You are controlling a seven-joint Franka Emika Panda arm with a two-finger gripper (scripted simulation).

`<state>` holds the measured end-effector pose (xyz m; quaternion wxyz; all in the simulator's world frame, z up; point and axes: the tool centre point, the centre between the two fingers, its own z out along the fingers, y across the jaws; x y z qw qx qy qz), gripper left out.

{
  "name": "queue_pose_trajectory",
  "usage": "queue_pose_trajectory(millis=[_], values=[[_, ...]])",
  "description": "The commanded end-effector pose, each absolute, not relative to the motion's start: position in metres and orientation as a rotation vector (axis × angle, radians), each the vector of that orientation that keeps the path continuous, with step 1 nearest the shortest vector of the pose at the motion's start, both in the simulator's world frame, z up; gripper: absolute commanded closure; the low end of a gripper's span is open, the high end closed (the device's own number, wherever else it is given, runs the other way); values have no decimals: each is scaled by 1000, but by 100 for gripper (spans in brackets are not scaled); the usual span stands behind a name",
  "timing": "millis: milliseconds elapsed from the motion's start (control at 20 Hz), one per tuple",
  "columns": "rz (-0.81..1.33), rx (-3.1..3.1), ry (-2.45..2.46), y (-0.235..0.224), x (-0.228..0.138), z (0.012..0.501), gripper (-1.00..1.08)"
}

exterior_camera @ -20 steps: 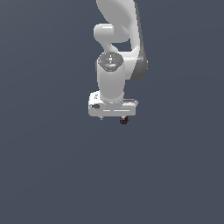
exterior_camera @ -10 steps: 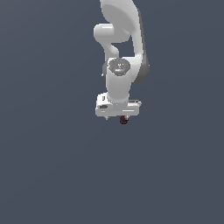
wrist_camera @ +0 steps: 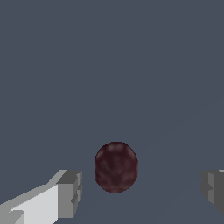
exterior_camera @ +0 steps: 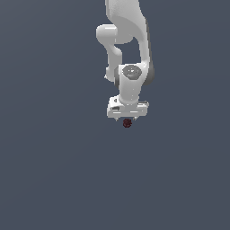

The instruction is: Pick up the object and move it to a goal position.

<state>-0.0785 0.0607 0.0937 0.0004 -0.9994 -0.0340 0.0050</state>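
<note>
white gripper [exterior_camera: 127, 117] spread wide, dark red object [wrist_camera: 116, 166] below fingers [wrist_camera: 69, 194], untouched

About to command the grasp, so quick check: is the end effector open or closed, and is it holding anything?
End effector: open, holding nothing; the dark red blob sits below the fingers, touching neither.

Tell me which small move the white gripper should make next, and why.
Probably lower to the object. In the wrist view the small dark red roundish blob sits below the open fingertips of the white gripper, touching neither, with a wider gap on one side.
</note>
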Motion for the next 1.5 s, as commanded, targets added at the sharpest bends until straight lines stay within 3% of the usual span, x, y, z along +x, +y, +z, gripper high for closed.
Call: queue_pose_trajectory(millis=[0, 1400, 1450], values=[[8, -3139, -120, 66, -87, 87, -92], [0, -3139, -138, 74, -100, 28, -92], [0, -3139, -138, 74, -100, 28, 108]])
